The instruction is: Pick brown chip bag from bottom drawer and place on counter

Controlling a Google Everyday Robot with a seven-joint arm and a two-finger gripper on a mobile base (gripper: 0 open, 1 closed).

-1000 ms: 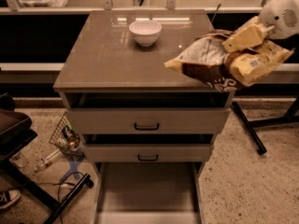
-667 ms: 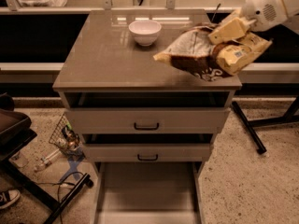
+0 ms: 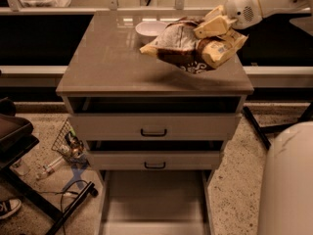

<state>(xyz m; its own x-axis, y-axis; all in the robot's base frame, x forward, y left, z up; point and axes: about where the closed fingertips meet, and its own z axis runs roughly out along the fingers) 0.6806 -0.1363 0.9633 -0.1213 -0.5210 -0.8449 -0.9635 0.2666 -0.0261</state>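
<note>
Item: brown chip bag (image 3: 178, 48), crinkly foil, dark brown along its lower edge with pale white and tan panels above and white lettering on the brown. It is creased and puffed, lies roughly on its side, and is wider than the bowl beside it. It is held over the right rear part of the bench (image 3: 112, 58), just above the surface, with a shadow beneath it. The tool (image 3: 201, 45), with two tan fingers on a white rounded arm reaching in from the bench's right rear, is clamped on the bag's right end, one finger above and one below. The bench is a glossy grey-brown square slab with a thin overhanging edge. A white bowl (image 3: 149, 29), round and smooth, sits at the bench's rear centre, partly behind the bag, its contents not visible. Under the bench are two grey-fronted drawers (image 3: 154, 126) with dark handles. Below them the bottom drawer (image 3: 154, 199) stands pulled out, a wide shallow pale grey tray showing its flat floor and low side walls.
</note>
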